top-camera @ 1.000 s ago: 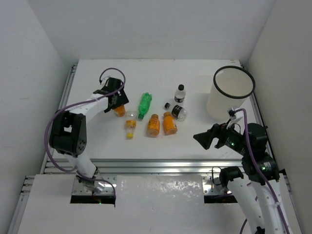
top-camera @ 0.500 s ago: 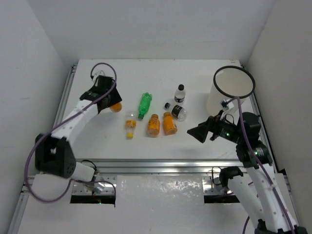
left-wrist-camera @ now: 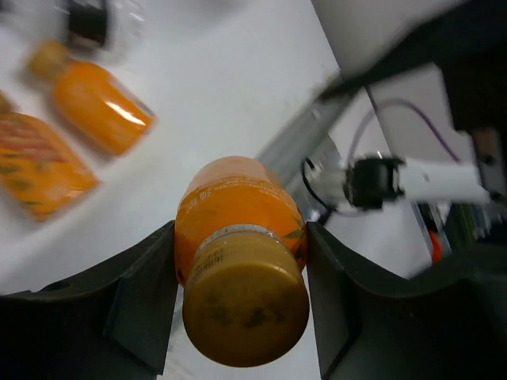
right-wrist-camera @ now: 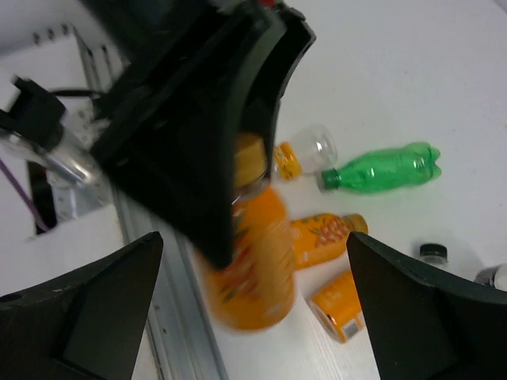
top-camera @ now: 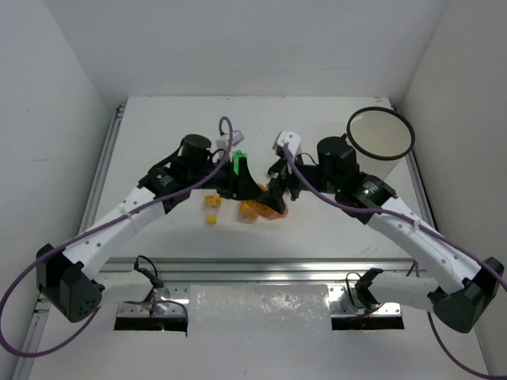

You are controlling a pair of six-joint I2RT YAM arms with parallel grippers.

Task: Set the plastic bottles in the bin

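**White table: first bottle is up and a handover is forming over the middle**

The white table (top-camera: 158, 229) is boxed in by plain white walls. A second ago my left gripper (left-wrist-camera: 242, 265) hung wide over a stubby bottle near the table's left edge. Now it has narrowed onto that orange bottle (left-wrist-camera: 238, 210) and carried it above the table's middle. The fingers (left-wrist-camera: 139, 297) press on both sides of the body, with the cap toward the wrist camera.

My right gripper (right-wrist-camera: 253, 245) has swung in from the near right side to face the left one. Its jaws are spread wide with nothing in them, and the held bottle sits just in front, blurred.

The bin (top-camera: 380, 133) stands at the far right corner, well apart from the held bottle.

Still lying around the table's middle:
- second orange bottle (right-wrist-camera: 325, 236)
- third orange bottle (right-wrist-camera: 341, 305)
- green bottle (right-wrist-camera: 380, 170)
- yellow-capped clear bottle (right-wrist-camera: 305, 152)
- black-capped bottle (right-wrist-camera: 434, 253), only partly seen

I judge this is a left-to-right pass, since the bin is on the right arm's side. The task has barely started. The risk is the left gripper letting go before the right one has closed.
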